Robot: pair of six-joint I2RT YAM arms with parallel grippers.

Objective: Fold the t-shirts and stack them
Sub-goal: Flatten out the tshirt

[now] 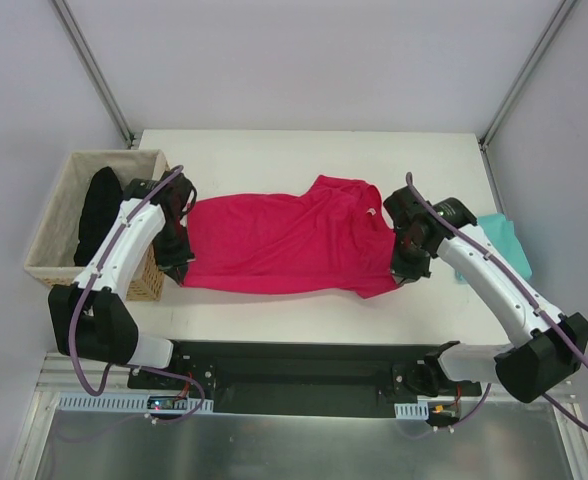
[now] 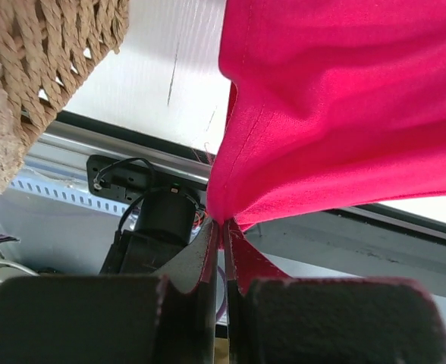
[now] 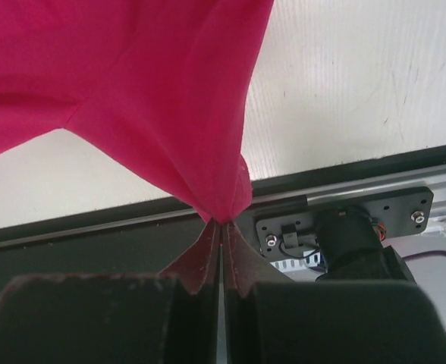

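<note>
A crimson-pink t-shirt (image 1: pixel 284 240) lies stretched across the middle of the white table, its small white neck label toward the right. My left gripper (image 1: pixel 174 250) is shut on the shirt's left edge; in the left wrist view the pink cloth (image 2: pixel 337 114) rises taut from the pinched fingertips (image 2: pixel 224 226). My right gripper (image 1: pixel 406 258) is shut on the shirt's right end, and the pink fabric (image 3: pixel 147 91) fans out from its closed tips (image 3: pixel 223 223). A teal t-shirt (image 1: pixel 502 238) lies at the table's right edge, partly hidden by the right arm.
A woven wicker basket (image 1: pixel 59 215) stands at the table's left edge with a dark garment (image 1: pixel 99 210) inside, close beside the left arm; its weave (image 2: pixel 48 61) fills the left wrist view's corner. The table's front edge and black rail (image 1: pixel 304 360) lie just below the shirt.
</note>
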